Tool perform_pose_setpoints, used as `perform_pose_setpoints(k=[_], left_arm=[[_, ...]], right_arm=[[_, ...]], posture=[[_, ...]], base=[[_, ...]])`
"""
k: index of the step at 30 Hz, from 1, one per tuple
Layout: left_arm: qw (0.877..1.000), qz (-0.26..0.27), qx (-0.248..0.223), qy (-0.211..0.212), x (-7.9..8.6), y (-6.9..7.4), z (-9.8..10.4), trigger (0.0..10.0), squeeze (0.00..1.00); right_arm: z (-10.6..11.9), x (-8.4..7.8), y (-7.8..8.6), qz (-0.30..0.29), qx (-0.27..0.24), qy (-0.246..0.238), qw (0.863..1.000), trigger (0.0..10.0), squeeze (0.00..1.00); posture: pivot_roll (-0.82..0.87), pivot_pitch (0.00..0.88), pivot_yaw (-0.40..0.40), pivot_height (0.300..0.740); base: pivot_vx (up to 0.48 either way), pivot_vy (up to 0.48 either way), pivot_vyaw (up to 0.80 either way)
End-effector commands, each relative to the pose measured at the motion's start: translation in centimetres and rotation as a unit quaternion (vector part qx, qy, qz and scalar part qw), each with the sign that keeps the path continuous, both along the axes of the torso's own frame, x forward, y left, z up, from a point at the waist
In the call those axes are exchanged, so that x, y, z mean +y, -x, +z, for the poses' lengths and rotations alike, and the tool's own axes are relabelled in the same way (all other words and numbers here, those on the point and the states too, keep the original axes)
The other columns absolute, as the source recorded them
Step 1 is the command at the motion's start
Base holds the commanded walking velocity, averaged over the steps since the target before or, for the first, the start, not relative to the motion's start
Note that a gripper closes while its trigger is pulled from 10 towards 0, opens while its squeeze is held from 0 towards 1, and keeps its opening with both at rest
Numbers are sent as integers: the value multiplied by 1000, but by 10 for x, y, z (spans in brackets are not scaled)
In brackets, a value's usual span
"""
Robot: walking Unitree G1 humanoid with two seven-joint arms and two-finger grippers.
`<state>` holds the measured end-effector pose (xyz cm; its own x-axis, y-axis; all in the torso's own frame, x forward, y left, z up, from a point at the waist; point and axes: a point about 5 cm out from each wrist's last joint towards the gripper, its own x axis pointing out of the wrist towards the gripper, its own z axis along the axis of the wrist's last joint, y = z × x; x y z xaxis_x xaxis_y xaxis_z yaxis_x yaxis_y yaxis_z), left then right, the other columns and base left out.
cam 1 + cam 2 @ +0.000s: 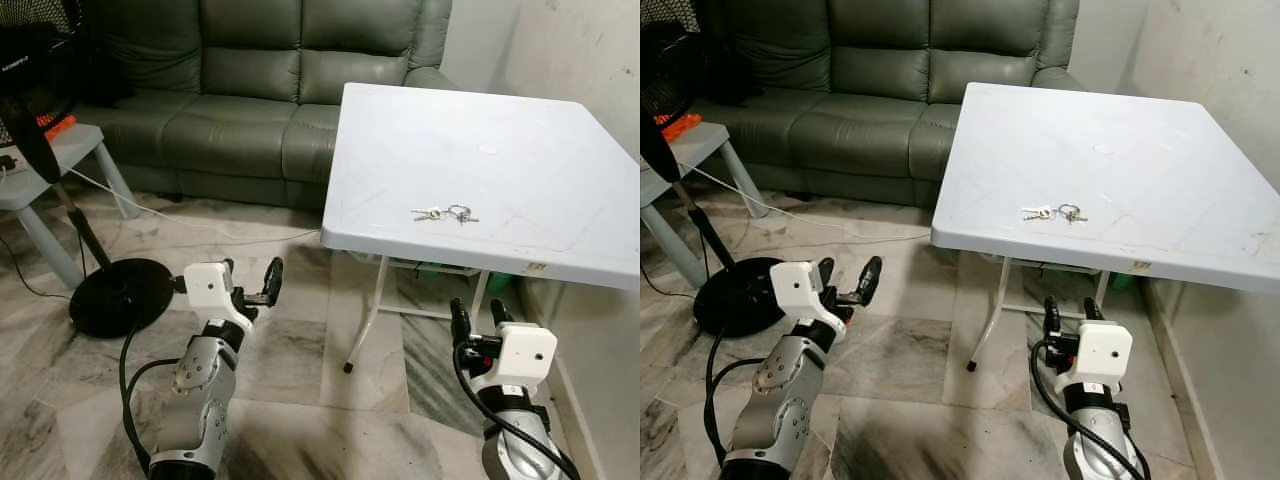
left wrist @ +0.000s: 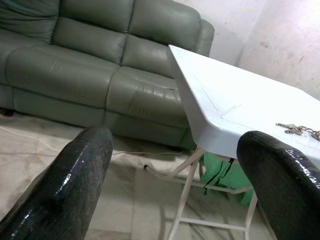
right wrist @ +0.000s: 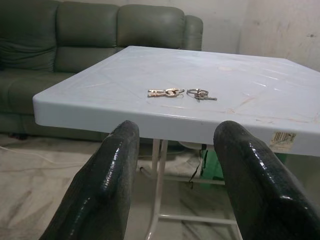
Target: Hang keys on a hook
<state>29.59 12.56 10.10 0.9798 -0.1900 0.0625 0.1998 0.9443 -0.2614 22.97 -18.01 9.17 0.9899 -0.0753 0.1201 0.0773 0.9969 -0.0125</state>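
In the left eye view a white folding table (image 1: pixel 520 130) stands at the right, and the keys (image 1: pixel 445 213) lie flat on its top, near the front edge. They seem to be two small bunches side by side, though they are too small to be sure. The left gripper (image 1: pixel 250 283) is held at about the height of the table top, to the left of the table and well apart from the keys; its two black fingers stand open and hold nothing. The right gripper (image 1: pixel 479 317) is just short of the front edge of the table, at about table height, with its fingers pointing forward, open and empty. A green sofa (image 1: pixel 250 90) is behind, a black fan base (image 1: pixel 120 295) stands on the floor at the left, and a pale stool (image 1: pixel 70 150) is beside it. In the left wrist view the two fingers (image 2: pixel 75 185) are wide apart, with the sofa and the table corner between them. In the right wrist view the fingers (image 3: pixel 110 180) are open just short of the table edge, and the keys lie on the top beyond them.
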Motion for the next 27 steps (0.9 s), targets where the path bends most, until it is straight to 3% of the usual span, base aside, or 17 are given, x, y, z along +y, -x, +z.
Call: perform_pose_setpoints(k=[1, 27], left_arm=[[1000, -4, 6, 1, -2, -2, 0, 10000, 0], [1000, -13, 9, 0, -3, -1, 0, 10000, 0]], right_arm=[[1, -3, -1, -4, -1, 0, 1000, 10000, 0], [0, -1, 1, -4, 0, -2, 1000, 10000, 0]], posture=[[-62, 25, -36, 740], [-62, 29, -31, 740]], base=[[251, 0, 0], [369, 0, 0]])
